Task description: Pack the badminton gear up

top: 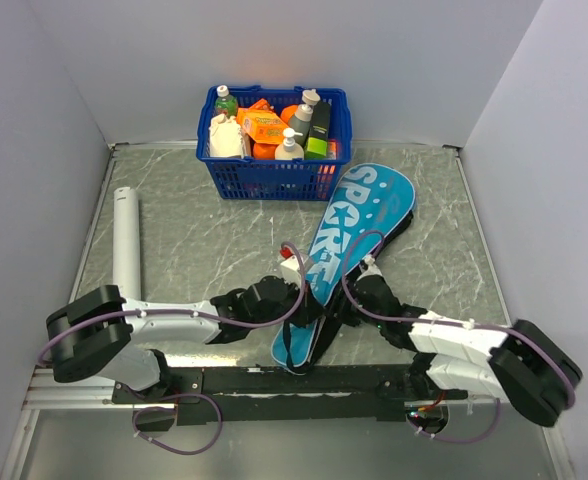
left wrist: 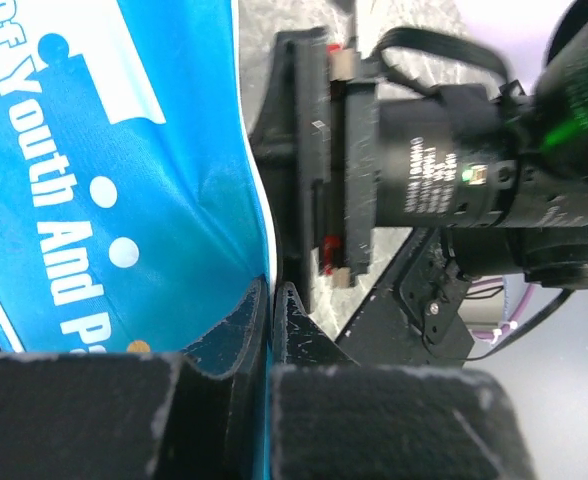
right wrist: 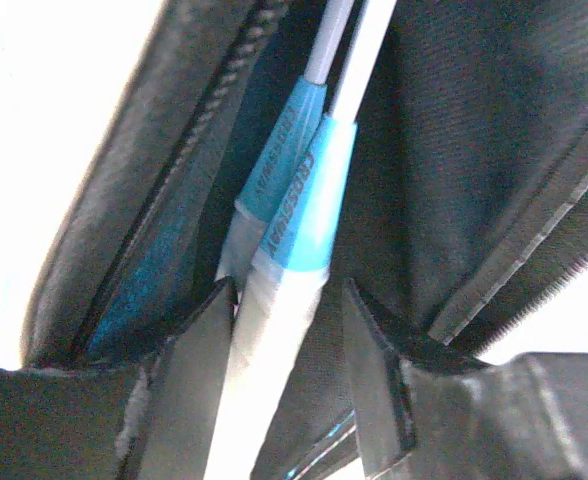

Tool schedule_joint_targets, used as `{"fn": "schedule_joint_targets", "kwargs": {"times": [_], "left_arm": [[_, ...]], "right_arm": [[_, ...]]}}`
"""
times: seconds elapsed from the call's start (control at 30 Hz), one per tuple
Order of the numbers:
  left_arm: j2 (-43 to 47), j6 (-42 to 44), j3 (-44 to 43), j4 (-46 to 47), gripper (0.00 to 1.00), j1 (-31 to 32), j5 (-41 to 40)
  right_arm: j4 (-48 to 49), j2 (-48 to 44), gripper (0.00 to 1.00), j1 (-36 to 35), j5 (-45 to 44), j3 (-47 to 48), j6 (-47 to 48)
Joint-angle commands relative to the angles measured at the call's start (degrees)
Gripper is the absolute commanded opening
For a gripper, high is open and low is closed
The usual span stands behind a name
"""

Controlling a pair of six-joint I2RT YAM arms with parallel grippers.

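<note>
The teal "SPORT" case (top: pixel 349 235) lies diagonally mid-table, narrow end toward me. My left gripper (top: pixel 296 300) is at its right edge, shut on a thin fold of the case edge (left wrist: pixel 271 290). My right gripper (top: pixel 359 292) is at the right edge, open, inside the case's unzipped mouth (right wrist: pixel 288 290). Two rackets (right wrist: pixel 309 190) with white handles and pale blue shafts lie inside; one handle is between my fingers, against the left one. The long white tube (top: pixel 126 240) lies at the far left.
A blue plastic basket (top: pixel 274 178) of bottles and orange packs stands at the back centre, just behind the case's wide end. The right arm's wrist (left wrist: pixel 444 160) is close in front of my left gripper. Walls enclose the table on three sides.
</note>
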State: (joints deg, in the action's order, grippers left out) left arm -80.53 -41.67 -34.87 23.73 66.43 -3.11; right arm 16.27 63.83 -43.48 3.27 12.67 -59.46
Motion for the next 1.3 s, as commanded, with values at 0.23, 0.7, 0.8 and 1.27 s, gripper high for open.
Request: {"fn": "schedule_joint_targets", "kwargs": {"times": [0.23,0.7,0.8,1.27], "left_arm": [[-0.1,-0.3,-0.9,0.4,0.01,2.7,3.9],[0.2,-0.3,-1.5,0.4,0.01,2.7,4.2],[0.3,-0.4,-1.5,0.4,0.01,2.7,4.3],[0.2,-0.8,-1.5,1.1,0.01,2.7,5.3]], "right_arm": [[-24.1,-26.3,0.59,-0.1,-7.4,1.8,3.9],[-21.3,-31.8,0.44,-0.4,-0.7,-4.1,0.0],[-16.7,-29.7,0.43,-0.7,0.2,-5.2,-0.7],[-4.3,-21.0,0.31,-2.3,-0.1,-6.2,-2.2]]}}
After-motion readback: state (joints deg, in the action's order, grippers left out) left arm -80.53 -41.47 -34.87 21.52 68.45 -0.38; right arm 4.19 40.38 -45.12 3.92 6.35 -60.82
